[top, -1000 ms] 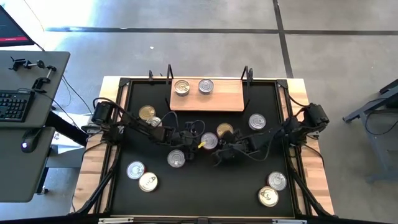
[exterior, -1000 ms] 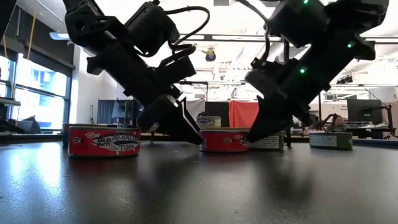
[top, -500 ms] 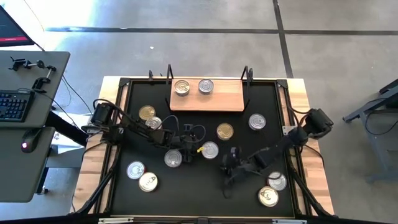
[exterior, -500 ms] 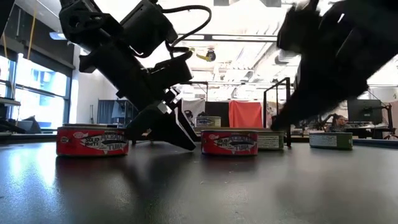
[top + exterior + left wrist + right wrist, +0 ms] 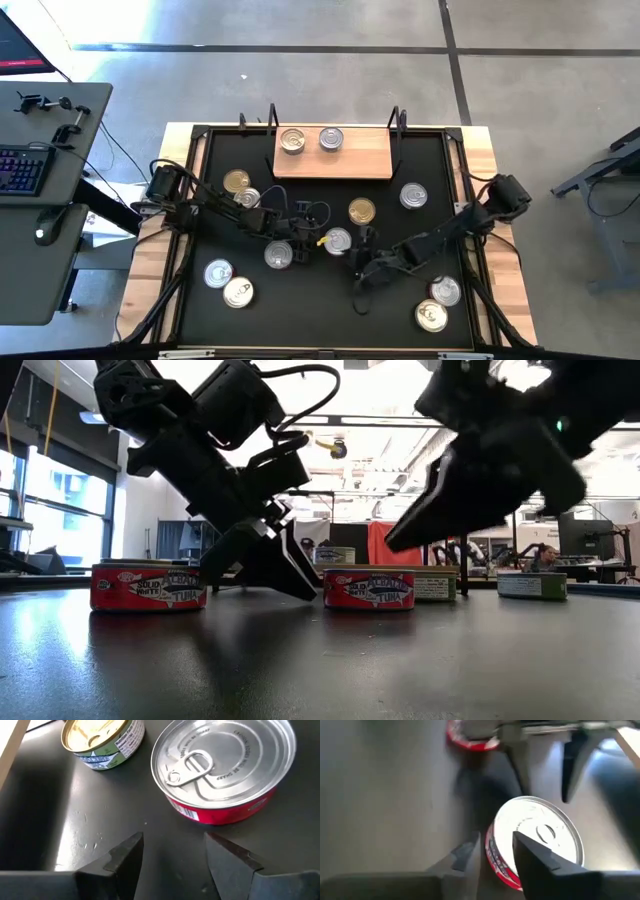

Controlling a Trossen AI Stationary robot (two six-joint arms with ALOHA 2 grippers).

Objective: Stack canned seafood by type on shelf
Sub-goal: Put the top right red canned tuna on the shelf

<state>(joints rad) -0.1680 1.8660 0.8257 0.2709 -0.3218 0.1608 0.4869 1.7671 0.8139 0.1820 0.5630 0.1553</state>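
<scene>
Two tins sit side by side on the shelf at the far edge of the counter — not stacked on each other, one silver-lidded and one that looks a touch golden. That is all that is done, by my judgement. Everything else lies loose on the black mat: a gold-lidded tin and a silver one toward the right, a gold one by the left edge, pairs near both front corners.

In the middle, the left hand sits low on the mat with its fingers parted and empty, pointing at a red-sided silver tin just ahead of it; a second red tin lies close behind it. The right hand hovers nearby, fingers slightly apart, holding nothing — a red tin shows past them, but whether they touch it I cannot tell.

Most of the sorting remains.
</scene>
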